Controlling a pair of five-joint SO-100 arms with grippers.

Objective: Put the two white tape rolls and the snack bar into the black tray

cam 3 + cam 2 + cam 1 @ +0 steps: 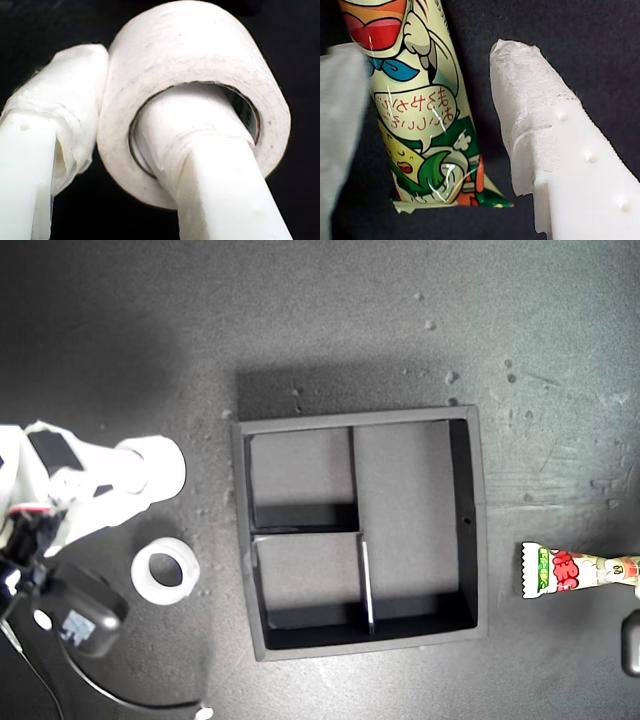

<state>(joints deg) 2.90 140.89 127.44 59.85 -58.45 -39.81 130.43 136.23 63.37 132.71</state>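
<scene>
Gripped by my second gripper (pixel 125 145), one tape roll (pixel 195 65) hangs.

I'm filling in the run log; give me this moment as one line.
second gripper: shut on tape roll | first gripper: open around snack bar | other tape roll: on table | black tray: empty

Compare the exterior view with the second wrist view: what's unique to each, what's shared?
Exterior only: the square matte black tray with no items in its compartments, a second white tape ring lying flat on the dark surface, and the green-and-white wrapped snack bar at that view's right edge.
Second wrist only: one jaw threaded through the roll's hole, the other outside its wall.
Both: the gripped white tape roll, and my second gripper.
</scene>
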